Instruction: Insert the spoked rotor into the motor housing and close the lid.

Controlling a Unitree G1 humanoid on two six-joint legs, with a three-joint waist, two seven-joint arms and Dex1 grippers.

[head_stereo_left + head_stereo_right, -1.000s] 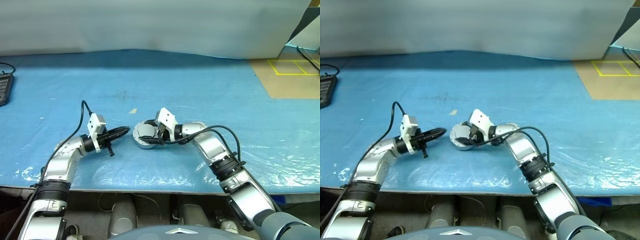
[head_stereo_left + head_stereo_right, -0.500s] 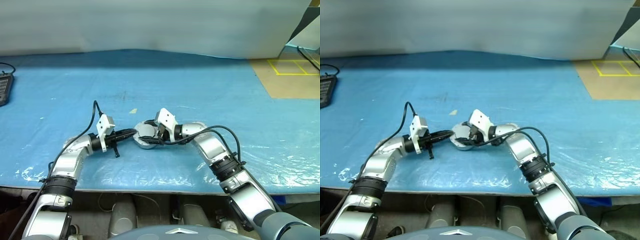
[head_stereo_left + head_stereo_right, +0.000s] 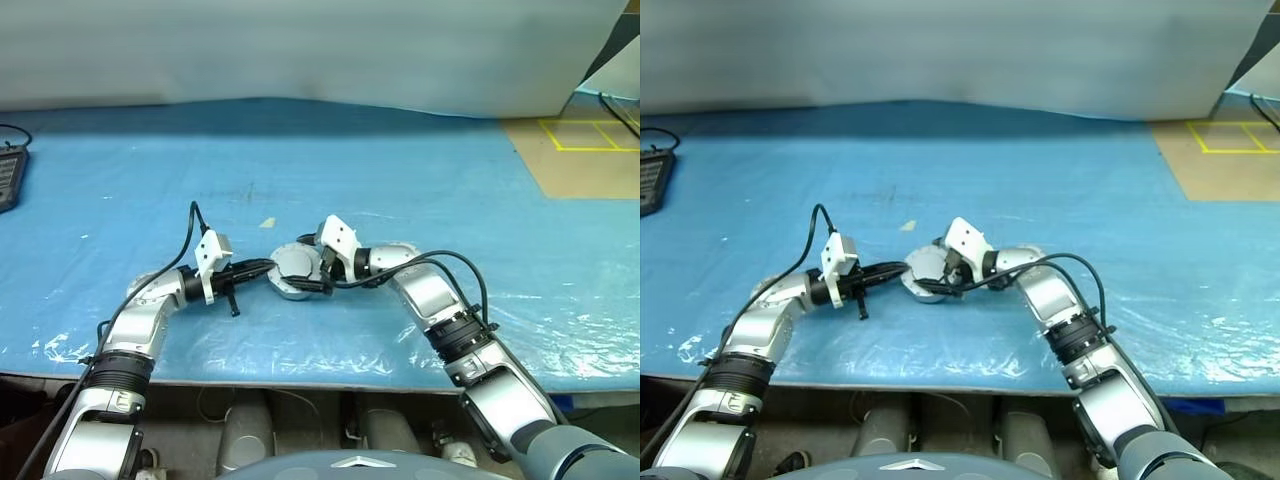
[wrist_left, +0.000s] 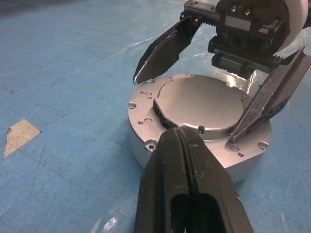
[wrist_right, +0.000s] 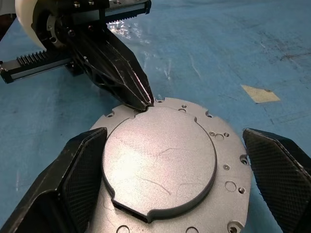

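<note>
The motor housing [image 4: 146, 141], a short grey metal cup, stands on the blue table cover. The lid [image 5: 160, 165] lies on top of it, smooth face up. My right gripper [image 5: 175, 138] is open, one finger on each side of the lid and neither pressing on it; the left wrist view shows its fingers [image 4: 165, 48] spread wide. My left gripper [image 4: 179, 130] is shut with nothing in it, and its tip touches the lid's edge on the housing's left side [image 3: 266, 268]. The spoked rotor is hidden.
A blue plastic sheet [image 3: 420, 180] covers the table as far as its front edge. A small tan scrap [image 3: 266, 222] lies just behind the housing. At the far left edge sits a dark device [image 3: 8, 180]. A brown patch with yellow tape [image 3: 585, 150] shows at the back right.
My left gripper has moved right, bringing its shut tip up to the housing. My right gripper's fingers have spread wider around the lid, which now lies flat.
</note>
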